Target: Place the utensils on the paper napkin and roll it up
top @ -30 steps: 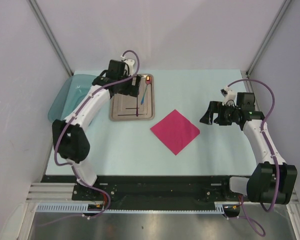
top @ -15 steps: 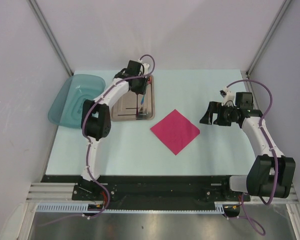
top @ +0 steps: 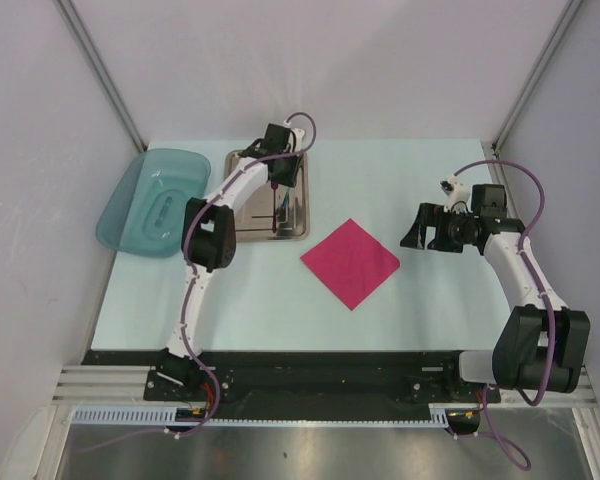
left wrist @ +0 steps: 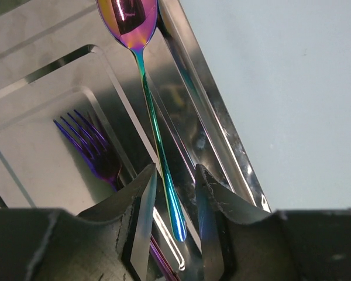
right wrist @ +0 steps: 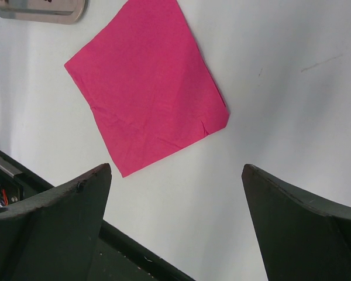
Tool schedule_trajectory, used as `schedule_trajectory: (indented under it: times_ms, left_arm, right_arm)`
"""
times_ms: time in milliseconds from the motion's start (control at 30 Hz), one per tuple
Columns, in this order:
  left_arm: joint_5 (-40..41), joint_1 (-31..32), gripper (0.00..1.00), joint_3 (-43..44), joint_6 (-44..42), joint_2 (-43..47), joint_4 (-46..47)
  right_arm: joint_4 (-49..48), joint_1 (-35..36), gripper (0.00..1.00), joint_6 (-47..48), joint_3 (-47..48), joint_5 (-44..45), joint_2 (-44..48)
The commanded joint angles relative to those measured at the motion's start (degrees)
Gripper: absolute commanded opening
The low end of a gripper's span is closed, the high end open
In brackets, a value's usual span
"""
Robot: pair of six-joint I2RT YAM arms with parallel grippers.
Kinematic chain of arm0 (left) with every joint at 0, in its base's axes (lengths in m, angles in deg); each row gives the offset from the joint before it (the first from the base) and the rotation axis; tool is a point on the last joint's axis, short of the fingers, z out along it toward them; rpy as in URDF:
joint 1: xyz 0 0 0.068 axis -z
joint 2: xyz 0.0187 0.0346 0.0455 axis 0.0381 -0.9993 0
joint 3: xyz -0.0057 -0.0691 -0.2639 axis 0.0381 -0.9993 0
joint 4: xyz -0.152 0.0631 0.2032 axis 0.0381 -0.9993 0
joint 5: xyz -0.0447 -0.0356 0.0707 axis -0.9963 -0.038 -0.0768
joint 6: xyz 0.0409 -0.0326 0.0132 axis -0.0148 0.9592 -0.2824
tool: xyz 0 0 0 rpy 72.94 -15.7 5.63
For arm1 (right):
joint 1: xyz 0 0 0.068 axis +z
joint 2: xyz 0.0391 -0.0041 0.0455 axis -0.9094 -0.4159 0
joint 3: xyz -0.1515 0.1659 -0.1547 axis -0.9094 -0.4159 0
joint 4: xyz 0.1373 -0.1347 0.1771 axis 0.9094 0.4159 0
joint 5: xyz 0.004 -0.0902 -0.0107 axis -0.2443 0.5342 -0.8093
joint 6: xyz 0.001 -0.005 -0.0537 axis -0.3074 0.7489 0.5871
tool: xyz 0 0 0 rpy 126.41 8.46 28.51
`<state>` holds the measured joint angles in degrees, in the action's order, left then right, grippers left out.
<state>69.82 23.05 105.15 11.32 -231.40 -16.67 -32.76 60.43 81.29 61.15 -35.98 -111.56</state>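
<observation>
The spoon (left wrist: 157,132) and purple fork (left wrist: 96,151) are lying side by side in the tray (left wrist: 52,76); the pink napkin (right wrist: 147,88) is lying flat, apart.

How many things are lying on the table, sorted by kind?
Spoon: 1
Fork: 1
Napkin: 1
Tray: 1
Dish: 1
Total: 5
</observation>
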Motion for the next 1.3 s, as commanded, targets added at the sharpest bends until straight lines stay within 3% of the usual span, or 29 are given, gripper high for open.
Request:
schedule_trajectory:
  times_ms: [0, 467, 667, 733, 1000, 1167, 1267]
  left_arm:
    - [1.35, -0.21, 0.38, 5.28, 1.42, -2.34, 0.22]
    - [3.11, -1.09, 0.34, 12.67, 2.40, -9.91, -5.40]
    - [2.41, -0.65, 0.11, 11.71, 1.61, -8.68, -8.04]
    - [2.23, -0.47, 0.00, 10.30, 1.61, -6.58, -7.87]
    - [1.79, -0.30, 0.00, -1.37, 7.58, 9.59, 0.03]
    - [2.23, 0.23, 0.00, -7.53, 12.67, 18.63, -0.40]
    - [1.97, 0.93, 0.00, -15.69, 15.14, 23.99, 1.62]
  right_arm:
    - [-1.08, -0.45, 1.00, -0.16, 0.33, -0.57, -0.52]
    - [-1.00, -1.77, 1.00, -0.16, 1.03, -0.92, -2.45]
    - [-0.73, -2.47, 1.00, -1.39, 1.56, -1.62, -3.68]
    - [-0.47, -2.48, 1.00, -1.48, 2.00, -2.41, -4.04]
    - [-1.95, -0.90, 0.99, -4.82, 5.95, -6.18, -5.88]
    - [-4.68, 1.48, 0.98, -8.42, 9.64, -7.16, -7.55]
    - [-7.66, 3.14, 0.97, -10.97, 10.08, -7.25, -7.99]
